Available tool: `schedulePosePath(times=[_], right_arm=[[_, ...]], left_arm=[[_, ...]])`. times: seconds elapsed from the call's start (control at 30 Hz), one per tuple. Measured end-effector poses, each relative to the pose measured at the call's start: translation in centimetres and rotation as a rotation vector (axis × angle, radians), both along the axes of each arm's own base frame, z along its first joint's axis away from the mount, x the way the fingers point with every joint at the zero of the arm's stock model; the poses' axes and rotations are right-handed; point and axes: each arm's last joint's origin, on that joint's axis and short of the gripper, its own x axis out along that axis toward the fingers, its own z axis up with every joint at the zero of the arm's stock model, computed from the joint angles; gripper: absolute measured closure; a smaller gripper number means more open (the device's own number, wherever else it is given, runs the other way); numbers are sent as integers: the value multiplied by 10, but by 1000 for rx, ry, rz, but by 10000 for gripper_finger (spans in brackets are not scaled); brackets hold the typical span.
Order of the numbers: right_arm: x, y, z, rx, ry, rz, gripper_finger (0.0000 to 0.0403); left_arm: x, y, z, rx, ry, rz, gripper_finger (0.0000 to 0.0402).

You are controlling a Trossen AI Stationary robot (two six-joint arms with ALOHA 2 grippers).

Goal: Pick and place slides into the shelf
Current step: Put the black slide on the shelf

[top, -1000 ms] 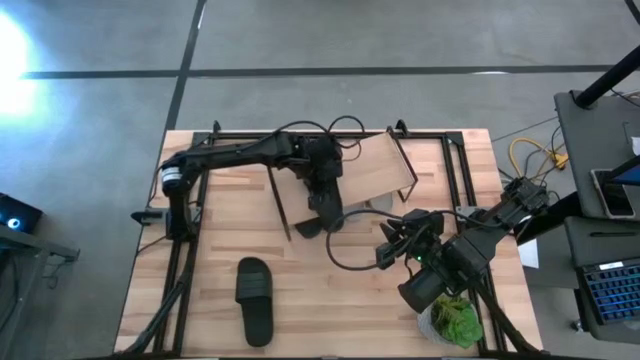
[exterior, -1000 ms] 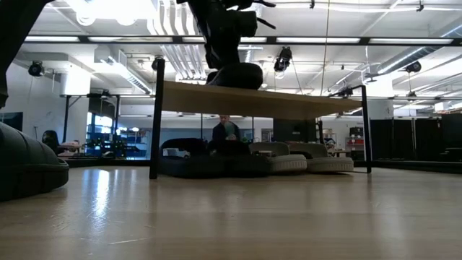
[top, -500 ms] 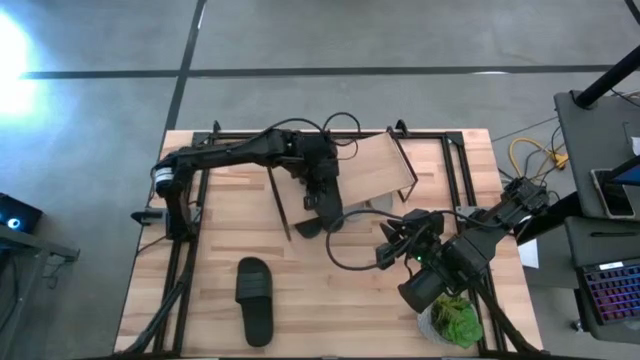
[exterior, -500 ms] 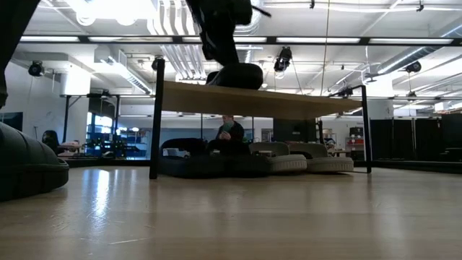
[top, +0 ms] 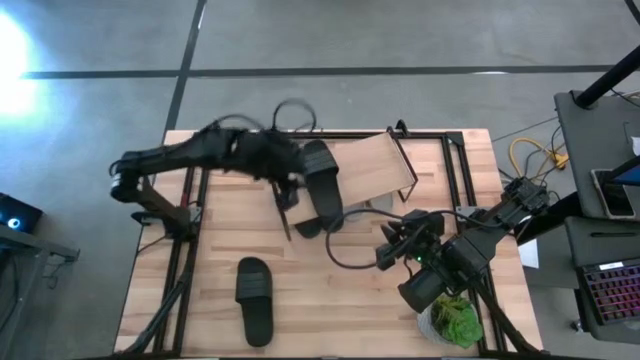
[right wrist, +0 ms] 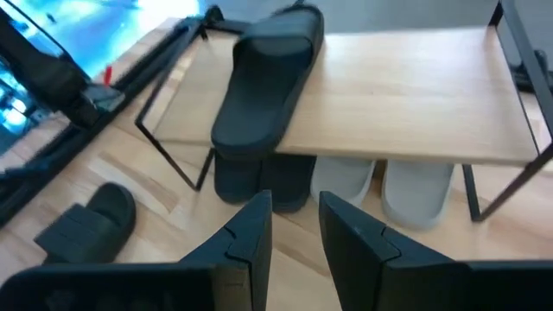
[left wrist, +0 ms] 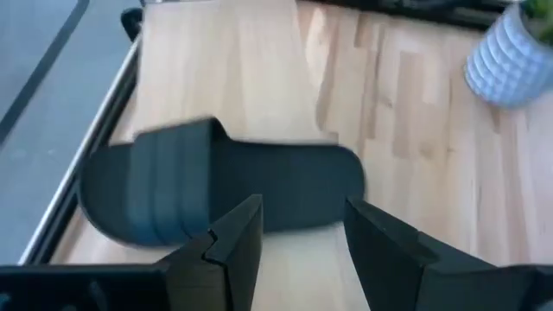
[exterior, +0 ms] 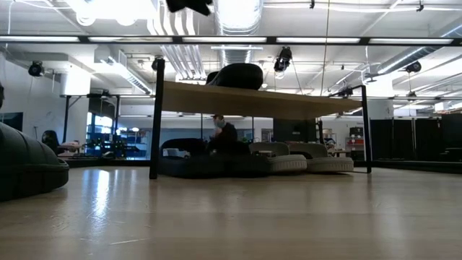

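Observation:
A black slide point(top: 322, 185) lies flat on the shelf's light wood top point(top: 375, 168), near its left end, one end reaching past the near edge point(right wrist: 246, 134). Under the top stand dark slides point(right wrist: 259, 181) and two light grey ones point(right wrist: 346, 186). Another black slide point(top: 254, 298) rests sole down on the table, near the front left. My left gripper point(top: 288, 172) hovers open just left of the shelf; its wrist view looks down on the shelved slide point(left wrist: 216, 194). My right gripper point(top: 395, 240) waits open in front of the shelf.
A potted green plant in a white pot point(top: 455, 320) stands at the table's near right corner beside the right arm. Cables point(top: 345, 255) trail across the table before the shelf. Bare wood lies between the front slide and the shelf.
My left gripper has let go of the black slide, risen and drawn back toward the table's left, off the shelf. The slide stays lying on the shelf top where it was set. The right arm has kept still.

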Motion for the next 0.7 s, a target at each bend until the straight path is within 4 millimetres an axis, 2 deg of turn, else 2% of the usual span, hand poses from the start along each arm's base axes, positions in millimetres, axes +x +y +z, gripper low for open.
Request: schedulePosePath(times=[0.1,0.2,0.37,0.47,0.57,0.63,0.7], right_arm=[[0,1,-2,30,28,4,312],[-1,2,-4,78,55,1,312],[5,10,-13,235,62,-12,326],[14,20,-26,327,10,13,356],[19,25,-42,366,-39,2,387],[19,25,-50,383,-53,-36,391],[18,27,-59,402,-77,-66,392]], left_arm=[[-8,-29,-20,-13,53,-35,253],[-5,-58,-59,-36,115,-54,253],[-5,-89,-112,56,139,77,253],[-9,-101,-133,66,118,190,253],[-10,-113,-146,20,42,261,253],[-14,-124,-153,-14,29,268,254],[-15,-135,-163,34,32,284,255]])
